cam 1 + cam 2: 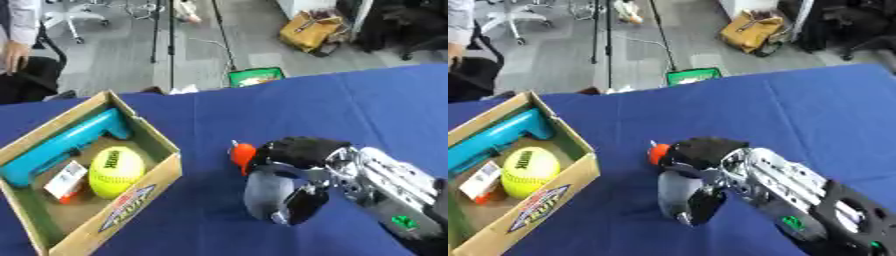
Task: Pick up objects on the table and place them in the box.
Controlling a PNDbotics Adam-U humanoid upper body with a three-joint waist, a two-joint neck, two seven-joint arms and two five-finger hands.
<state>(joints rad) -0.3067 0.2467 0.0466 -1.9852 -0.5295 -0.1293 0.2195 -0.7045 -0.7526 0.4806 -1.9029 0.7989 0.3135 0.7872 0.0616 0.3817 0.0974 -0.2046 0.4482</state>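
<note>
Orange-tipped object [242,154] with a grey body [262,196], lying on the blue tablecloth [350,105] right of the cardboard box [166,172], sits under the robot's right hand [297,152]; what the object is cannot be made out; the hand's black fingers curl over its top, with the thumb [306,204] wrapped against the grey lower part, so the hand is closed around it; the orange end pokes out toward the box, and the object is apart from the box wall; whether it rests on the cloth or is raised cannot be told; the silver and black right arm [394,185] enters from the lower right corner; inside the box, at the left, lie a teal tube-shaped item [66,142] along the far side, a yellow-green ball [115,172] with dark lettering just beside it, and a small white and orange package [66,182] touching the ball's left side; the box is open-topped, with a printed label on its near wall; beyond the table, grey floor [114,60] with a yellow bag [311,30] and a green and white item [255,77] at the table's far edge.
</note>
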